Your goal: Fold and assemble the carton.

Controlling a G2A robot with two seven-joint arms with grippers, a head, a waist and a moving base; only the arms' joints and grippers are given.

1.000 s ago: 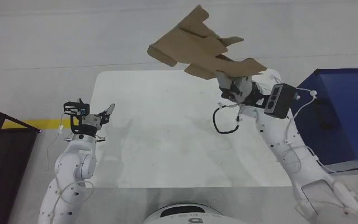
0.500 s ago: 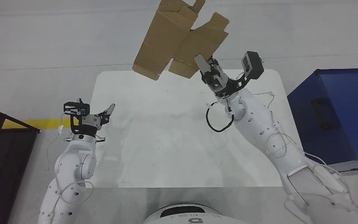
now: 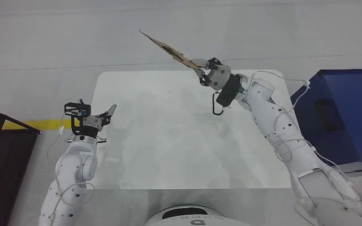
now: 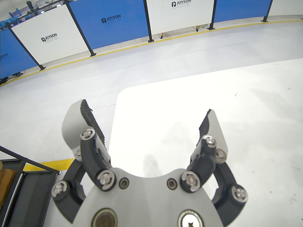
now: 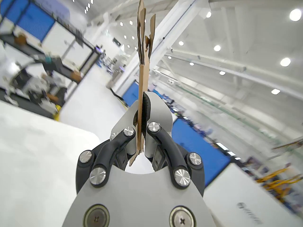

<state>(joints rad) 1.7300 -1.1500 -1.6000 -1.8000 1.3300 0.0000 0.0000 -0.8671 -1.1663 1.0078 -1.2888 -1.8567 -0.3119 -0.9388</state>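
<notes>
Carton (image 3: 169,50): just one, a flattened brown cardboard blank, and it is up in the air, not lying on the table (image 3: 169,147). It juts out past the far edge, mostly left of the middle, turned so thin from above that it reads as a sliver. The right wrist view shows its layered flaps (image 5: 141,83) edge-on.

Two claws, one busy. The right claw (image 3: 201,65) is pinched tight on the blank's lower end, fingers pressed to either face of the cardboard (image 5: 143,106). The left claw (image 3: 107,113) hangs at the table's left edge, well apart from the carton, spread wide with nothing between its ribbed pads (image 4: 145,115).

One white table with rounded corners. A black cable (image 3: 218,110) loops from the right arm over the far right part of it. Off the right edge stands one blue bin (image 3: 334,107); off the left edge, one dark rack (image 3: 14,152) beside a yellow floor line (image 3: 42,123). Blue and white partition panels (image 4: 113,22) fence the floor beyond.
</notes>
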